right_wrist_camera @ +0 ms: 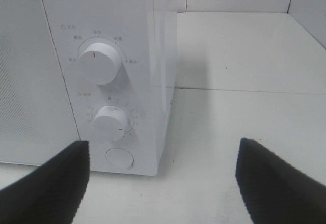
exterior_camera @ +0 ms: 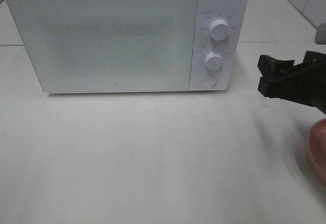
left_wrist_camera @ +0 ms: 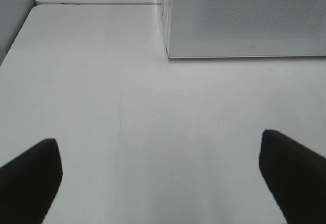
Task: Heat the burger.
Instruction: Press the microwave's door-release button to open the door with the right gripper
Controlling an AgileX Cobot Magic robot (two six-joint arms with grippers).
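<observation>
Both the right gripper (right_wrist_camera: 163,143) and the left gripper (left_wrist_camera: 158,140) stand wide open, holding nothing.
Where the burger is, I cannot tell. The writing around the knobs (right_wrist_camera: 99,67) of the microwave (exterior_camera: 112,35), ahead of the right gripper, is too small to read.

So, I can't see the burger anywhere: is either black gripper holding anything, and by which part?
Nothing is held. The left gripper stands open over the white tabletop, and the right gripper stands open beside the boxy white microwave.
</observation>
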